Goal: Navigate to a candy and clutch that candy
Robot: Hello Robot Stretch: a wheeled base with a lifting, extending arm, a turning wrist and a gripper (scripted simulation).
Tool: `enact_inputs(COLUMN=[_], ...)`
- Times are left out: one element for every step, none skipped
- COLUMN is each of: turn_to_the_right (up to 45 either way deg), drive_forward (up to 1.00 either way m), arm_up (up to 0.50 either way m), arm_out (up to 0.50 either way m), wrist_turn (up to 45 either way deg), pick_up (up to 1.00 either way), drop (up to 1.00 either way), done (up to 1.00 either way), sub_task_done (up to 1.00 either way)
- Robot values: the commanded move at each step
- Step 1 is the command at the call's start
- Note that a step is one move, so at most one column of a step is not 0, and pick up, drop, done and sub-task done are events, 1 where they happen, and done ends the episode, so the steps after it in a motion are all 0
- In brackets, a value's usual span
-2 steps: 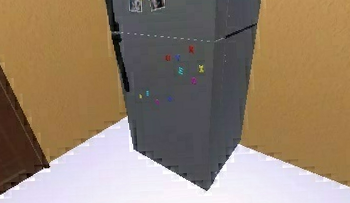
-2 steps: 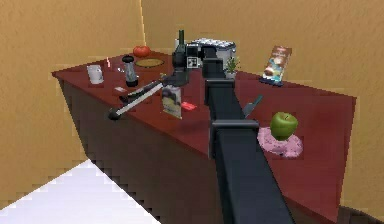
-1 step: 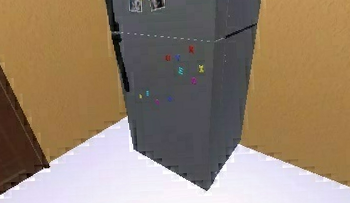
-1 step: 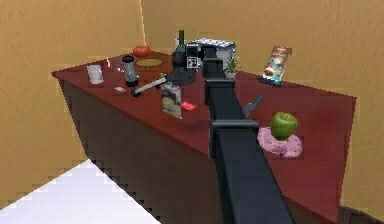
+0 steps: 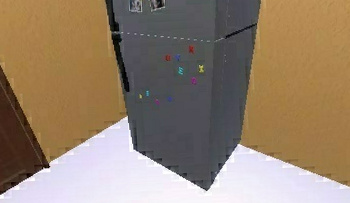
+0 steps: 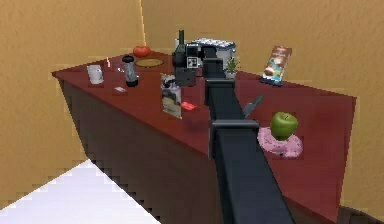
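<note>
A dark square arm (image 6: 235, 140) reaches over the glossy maroon table (image 6: 330, 105). Its claw (image 6: 180, 72) sits amid clutter, so I cannot tell whether it holds anything. A small flat reddish piece (image 6: 120, 90), candy or not I cannot say, lies near a white mug (image 6: 95, 73). Close by are a dark bottle (image 6: 181, 42), a printed box (image 6: 172, 97) and a round green apple (image 6: 285, 124). Ahead stands a slab-sided grey fridge (image 5: 183, 99).

The arm (image 6: 243, 150) is showing as a dark, square-sided bar, its flat top face looking a shade lighter than its sides. Two small white squares (image 6: 212, 66) with black marks are sitting at its far end, with the gripper (image 6: 180, 73) showing as a dark body beside them.
</note>
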Motion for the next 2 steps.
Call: enact_inputs(turn_to_the_right=[0.0,0.0], drive_forward=[0.0,0.0], arm_up=[0.0,0.0], arm_out=[0.0,0.0], wrist_turn=[0.0,0.0], pick_up=[1.0,0.0], drop=[0.0,0.0], done=[0.0,1.0], sub_task_done=[0.0,0.0])
